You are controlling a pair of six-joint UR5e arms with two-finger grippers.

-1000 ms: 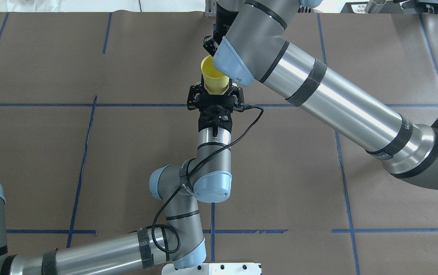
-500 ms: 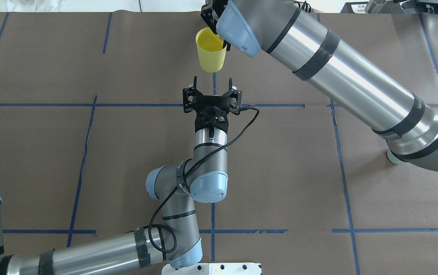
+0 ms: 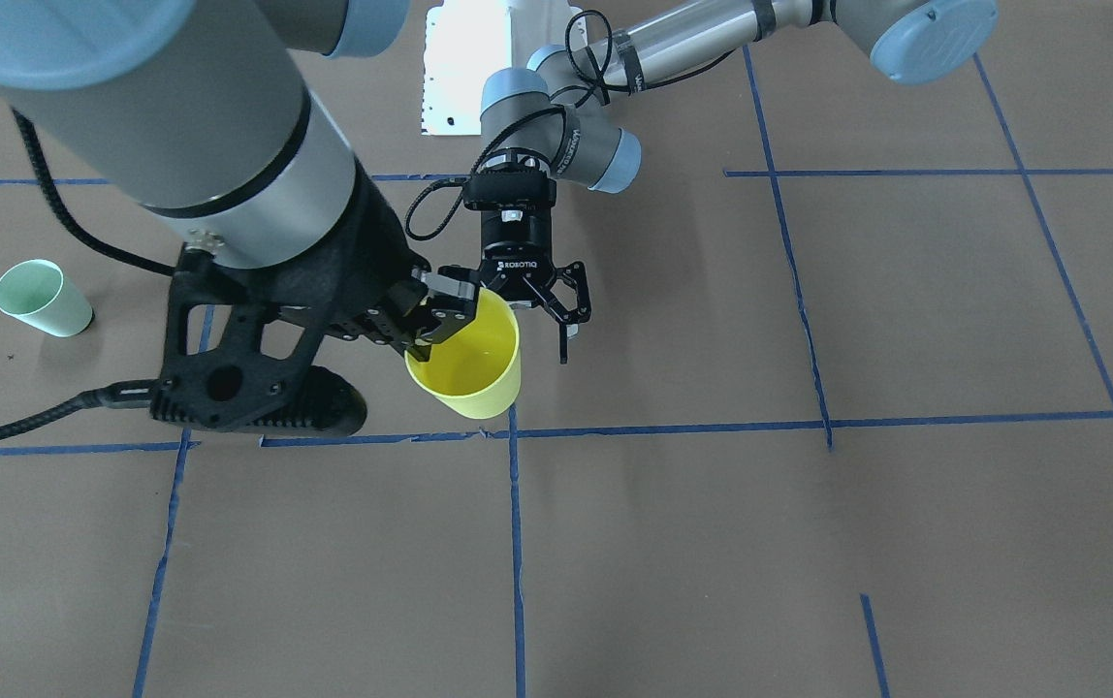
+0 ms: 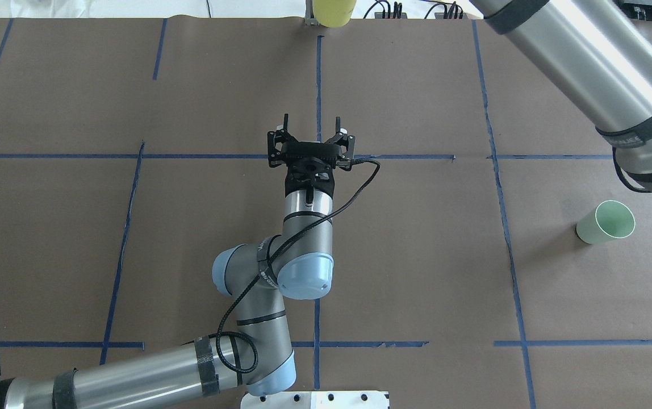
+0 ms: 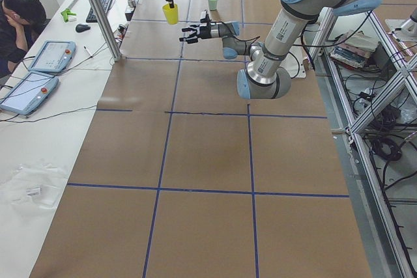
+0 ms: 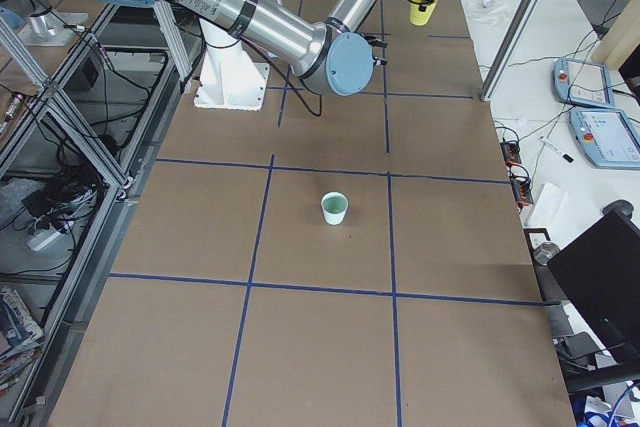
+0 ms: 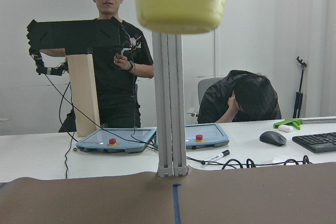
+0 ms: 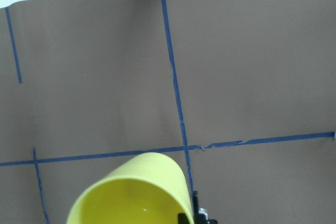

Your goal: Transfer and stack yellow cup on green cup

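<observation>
My right claw (image 3: pixel 448 308) is clamped on the rim of the yellow cup (image 3: pixel 474 373). The cup hangs mouth-up in the air over the far middle of the table (image 4: pixel 417 255). It is one smooth, glossy plastic cup, bright yellow, tapering from a wide round mouth to a narrower base. From my right wrist I see its curved lip, hollow inside and outer wall.

My left claw (image 4: pixel 311 122) is spread wide with nothing between its two black fingers. It lies level, pointing away from my base. From its wrist camera the yellow cup's round base shows above and ahead of it, not touching.

There are two cups in all. The second, the green cup (image 4: pixel 606 222), is pale mint plastic of the same tapered shape. It stands upright and alone on my right side of the table, well apart from the yellow one.

The table is covered in matt brown paper, marked into large squares by thin blue tape (image 4: pixel 318 74).

Beyond the far edge stands one ribbed aluminium post (image 7: pixel 170 103). Behind it on a white bench lie two flat tablets (image 7: pixel 115 140), each with a red button. There are two people, one standing (image 7: pixel 113 51) and one seated with head bowed (image 7: pixel 247 100).
</observation>
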